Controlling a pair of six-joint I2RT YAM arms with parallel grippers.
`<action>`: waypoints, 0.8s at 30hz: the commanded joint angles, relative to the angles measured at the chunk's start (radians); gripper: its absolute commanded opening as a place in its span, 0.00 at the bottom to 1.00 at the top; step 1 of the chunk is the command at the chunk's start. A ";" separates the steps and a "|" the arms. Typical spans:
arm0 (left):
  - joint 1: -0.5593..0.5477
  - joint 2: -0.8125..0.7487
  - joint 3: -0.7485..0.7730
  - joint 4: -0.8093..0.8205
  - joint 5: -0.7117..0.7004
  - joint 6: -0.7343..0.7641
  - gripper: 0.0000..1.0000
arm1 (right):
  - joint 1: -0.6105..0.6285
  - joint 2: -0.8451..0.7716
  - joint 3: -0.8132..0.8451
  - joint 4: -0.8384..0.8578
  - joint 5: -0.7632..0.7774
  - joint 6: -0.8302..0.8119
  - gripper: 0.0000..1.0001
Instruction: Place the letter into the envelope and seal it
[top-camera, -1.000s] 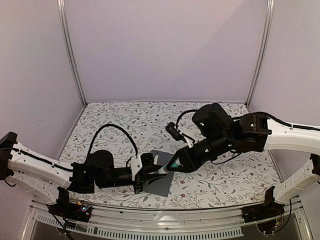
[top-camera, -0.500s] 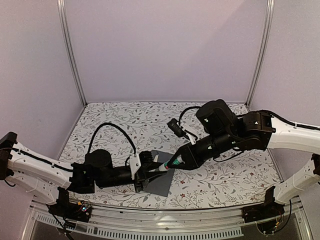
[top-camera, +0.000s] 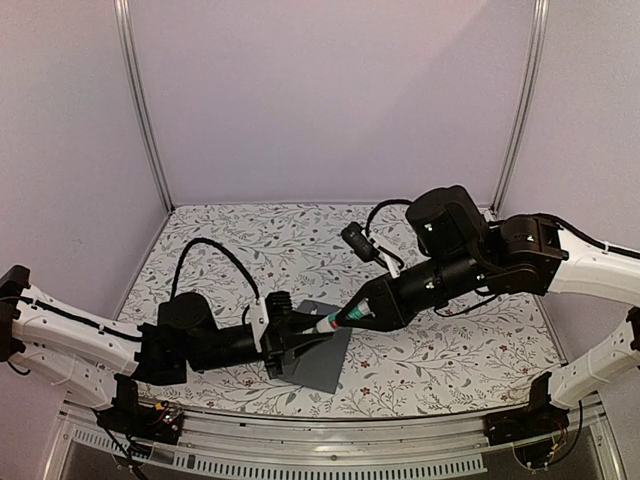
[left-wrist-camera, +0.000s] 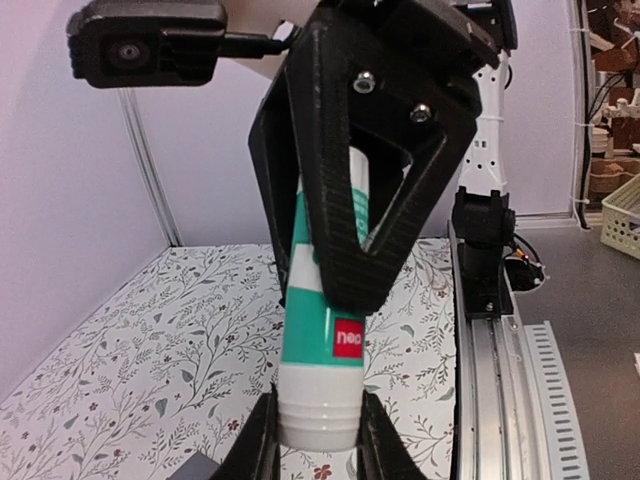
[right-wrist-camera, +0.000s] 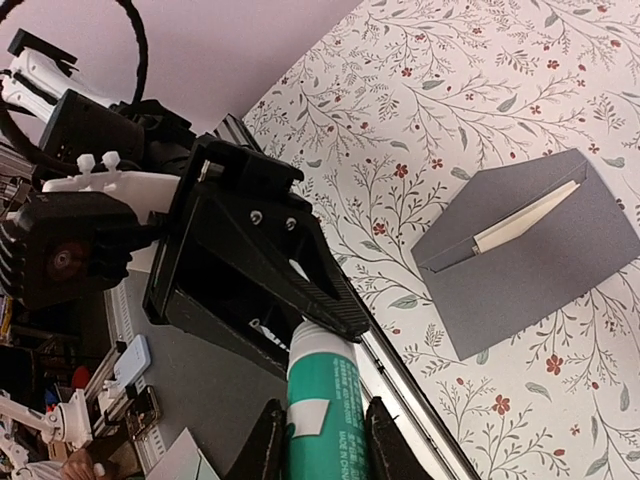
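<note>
Slate-grey envelope (right-wrist-camera: 540, 270) lies flat; tan letter (right-wrist-camera: 527, 217) peeks beneath its flap.

One dark grey envelope (right-wrist-camera: 540, 270), one tan letter (right-wrist-camera: 525, 218), one teal-and-white tube (left-wrist-camera: 320, 330), one floral tablecloth (top-camera: 450, 350), and two grippers: the left gripper (left-wrist-camera: 318, 440) and the right gripper (right-wrist-camera: 322, 445).

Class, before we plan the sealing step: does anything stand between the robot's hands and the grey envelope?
Only the teal-white tube: the left hand grips its white cap and the right hand its body, so both hands are occupied. Nothing lies on the envelope, where the letter shows a tan edge at the flap.
</note>
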 joint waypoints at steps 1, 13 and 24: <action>0.048 -0.012 -0.085 -0.166 -0.061 -0.029 0.00 | -0.048 -0.138 0.058 -0.177 0.142 0.000 0.00; 0.068 -0.022 -0.094 -0.160 -0.041 -0.038 0.00 | -0.048 -0.186 0.072 -0.184 0.151 -0.004 0.00; 0.070 -0.134 -0.107 -0.184 0.259 -0.060 0.59 | -0.048 -0.090 -0.010 -0.073 -0.108 -0.112 0.00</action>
